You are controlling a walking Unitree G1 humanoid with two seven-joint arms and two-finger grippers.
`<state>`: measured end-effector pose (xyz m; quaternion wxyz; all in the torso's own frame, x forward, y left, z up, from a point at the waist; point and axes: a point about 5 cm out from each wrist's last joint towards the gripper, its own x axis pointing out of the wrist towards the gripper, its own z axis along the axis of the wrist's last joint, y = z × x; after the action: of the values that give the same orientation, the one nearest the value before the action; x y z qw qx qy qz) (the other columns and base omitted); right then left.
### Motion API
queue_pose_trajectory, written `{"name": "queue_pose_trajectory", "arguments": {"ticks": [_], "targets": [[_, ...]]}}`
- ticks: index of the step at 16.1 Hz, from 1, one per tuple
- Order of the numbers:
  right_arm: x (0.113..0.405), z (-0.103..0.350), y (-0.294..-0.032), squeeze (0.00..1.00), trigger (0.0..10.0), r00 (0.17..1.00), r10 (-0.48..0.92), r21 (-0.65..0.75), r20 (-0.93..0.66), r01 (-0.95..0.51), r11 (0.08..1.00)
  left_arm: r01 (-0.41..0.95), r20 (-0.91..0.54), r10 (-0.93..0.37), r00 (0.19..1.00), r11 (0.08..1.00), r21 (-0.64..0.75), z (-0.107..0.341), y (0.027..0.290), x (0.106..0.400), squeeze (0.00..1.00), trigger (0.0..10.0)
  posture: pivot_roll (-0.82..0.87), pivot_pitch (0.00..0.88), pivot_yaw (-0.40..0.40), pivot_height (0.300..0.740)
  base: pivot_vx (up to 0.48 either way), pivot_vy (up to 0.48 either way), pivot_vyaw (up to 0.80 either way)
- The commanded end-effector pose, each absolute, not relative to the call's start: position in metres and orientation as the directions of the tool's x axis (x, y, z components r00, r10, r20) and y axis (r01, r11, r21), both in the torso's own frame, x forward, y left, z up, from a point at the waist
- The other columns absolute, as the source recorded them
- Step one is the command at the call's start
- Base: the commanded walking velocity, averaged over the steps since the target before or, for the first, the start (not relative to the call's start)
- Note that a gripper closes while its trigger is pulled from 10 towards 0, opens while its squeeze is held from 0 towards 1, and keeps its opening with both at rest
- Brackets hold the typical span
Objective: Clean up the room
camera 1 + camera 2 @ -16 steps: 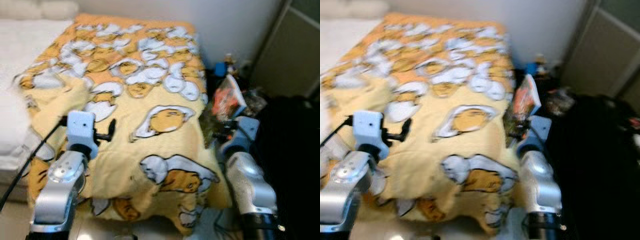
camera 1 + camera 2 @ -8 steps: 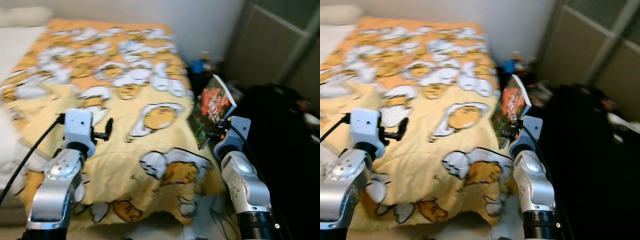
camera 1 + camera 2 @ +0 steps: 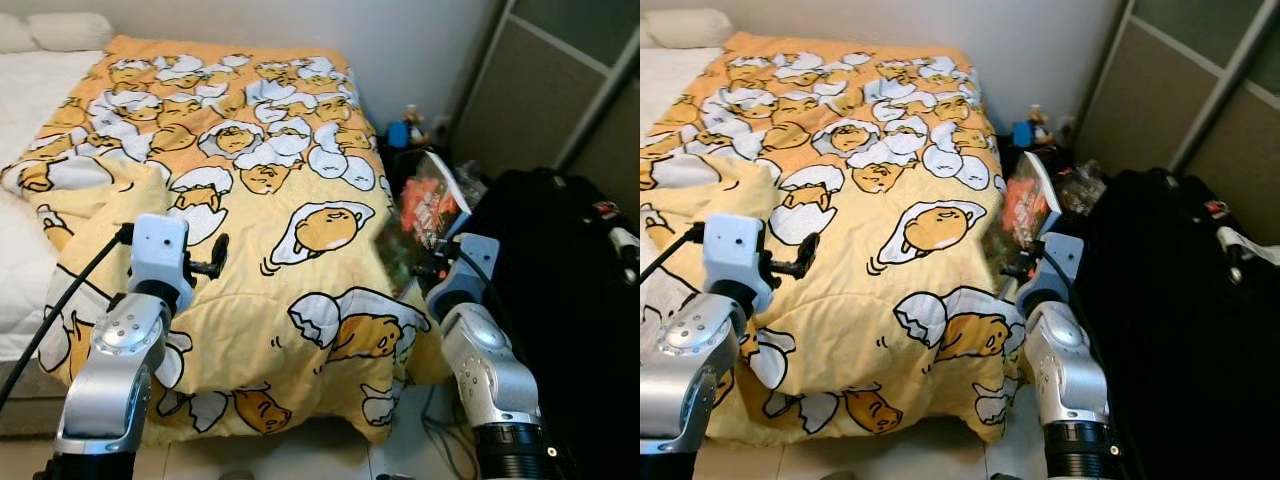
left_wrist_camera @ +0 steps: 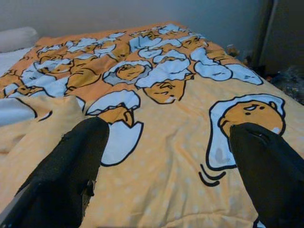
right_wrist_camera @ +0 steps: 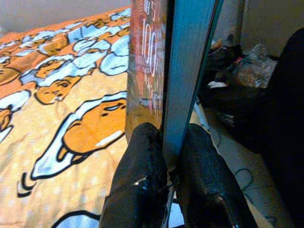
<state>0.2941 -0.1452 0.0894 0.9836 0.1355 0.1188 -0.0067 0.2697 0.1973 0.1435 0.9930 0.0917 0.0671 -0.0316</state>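
A bedroom, seen from the robot's head looking down at a bed [image 3: 20, 260] pushed against a pale wall; a yellow-orange blanket [image 3: 270, 200] printed with cartoon egg characters covers most of it and hangs over the foot end, with white bedding and a pillow [image 3: 60, 30] at the robot's left; a sliding closet door [image 3: 560, 80] stands at the right, and in front of it sits a large black mass [image 3: 560, 270] (it cannot be made out further); small clutter, including something blue [image 3: 398, 133], lies on the floor in the corner beside the bed. The left end effector [image 4: 173, 156] hovers over the blanket with its two black fingers [image 4: 71, 166] spread wide apart, nothing between them; a black cable [image 3: 60, 310] trails from that wrist. The right end effector [image 5: 166, 161] is at the bed's right edge, its fingers pressed onto the lower edge of a book [image 3: 432, 205] with a red and green cover; the book stands upright and tilted, just beside the blanket's hanging edge, above the floor.
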Motion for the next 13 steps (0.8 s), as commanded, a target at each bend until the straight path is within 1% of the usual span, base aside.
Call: {"name": "queue_pose_trajectory", "arguments": {"ticks": [1,3,6,7,13], "targets": [[0.2992,0.0995,-0.1572,0.00,10.0,0.980,-0.029,0.242,-0.196,0.077,0.967,0.088,-0.142,-0.064,0.988,0.981,0.175,0.1441,0.1936,0.2714,0.00,10.0,0.07,0.000,-0.053,0.740,0.000,0.405,0.00],[0.2989,0.0975,-0.1555,0.00,10.0,0.978,-0.014,0.258,-0.208,0.068,0.964,0.086,-0.143,-0.061,0.988,0.981,0.176,0.1444,0.1943,0.2714,0.00,10.0,0.07,0.000,-0.051,0.740,0.000,0.441,0.00],[0.2982,0.0980,-0.1547,0.00,10.0,0.978,-0.009,0.255,-0.206,0.063,0.965,0.084,-0.144,-0.059,0.988,0.981,0.176,0.1440,0.1946,0.2710,0.00,10.0,0.07,0.000,-0.052,0.740,0.000,0.442,-0.75],[0.2980,0.0979,-0.1550,0.00,10.0,0.978,-0.010,0.254,-0.206,0.064,0.965,0.084,-0.145,-0.058,0.988,0.981,0.176,0.1439,0.1946,0.2709,0.00,10.0,0.07,0.000,-0.052,0.740,0.000,0.442,-0.46],[0.2967,0.0966,-0.1571,0.00,10.0,0.978,-0.011,0.246,-0.207,0.063,0.967,0.083,-0.144,-0.059,0.988,0.982,0.168,0.1427,0.1929,0.2700,0.00,10.0,0.08,0.000,-0.052,0.740,0.000,0.444,0.00]]}}
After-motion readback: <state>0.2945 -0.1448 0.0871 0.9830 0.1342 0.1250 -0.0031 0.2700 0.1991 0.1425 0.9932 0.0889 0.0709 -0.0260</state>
